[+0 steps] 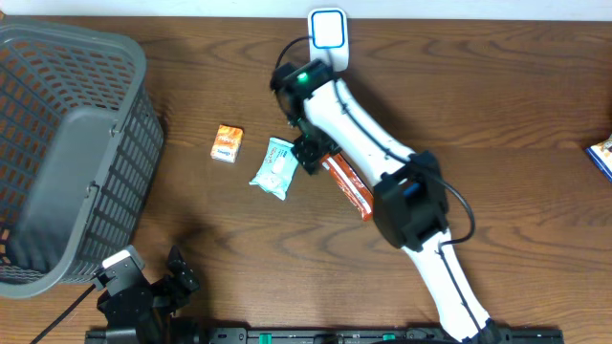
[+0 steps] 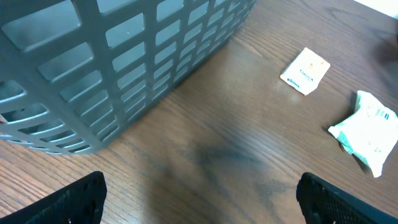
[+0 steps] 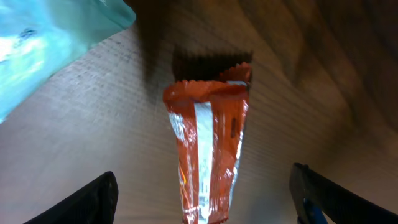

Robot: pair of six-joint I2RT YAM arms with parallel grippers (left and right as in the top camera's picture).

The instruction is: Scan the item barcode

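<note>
Basket (image 1: 134,182) of grey mesh fills the 9 o'clock side of the wooden surface (image 1: 497,96) in the overhead view. Below it, at 7 o'clock, the left claw (image 2: 199,186) hangs with its 2 fingers spread wide and only bare wood under the gap. Toward the middle lie 2 small packs, well apart from the basket: an orange-and-white sachet (image 1: 227,143) and, just at its 4 o'clock, a teal-and-white pouch (image 1: 274,168). The right claw (image 1: 309,153) hovers at the pouch's 3 o'clock edge, over the upper end of the orange wrapper (image 1: 354,191). This long packet lies flat near the centre, slanting from 11 o'clock to 5 o'clock under the white arm. From the right wrist, the fingers (image 3: 93,199) stand apart on either side of the wrapper, clear of its crimped end. The white scanner (image 1: 328,29) sits at 12 o'clock by the far edge. A blue item (image 1: 602,155) shows at 3 o'clock, cut by the frame.
</note>
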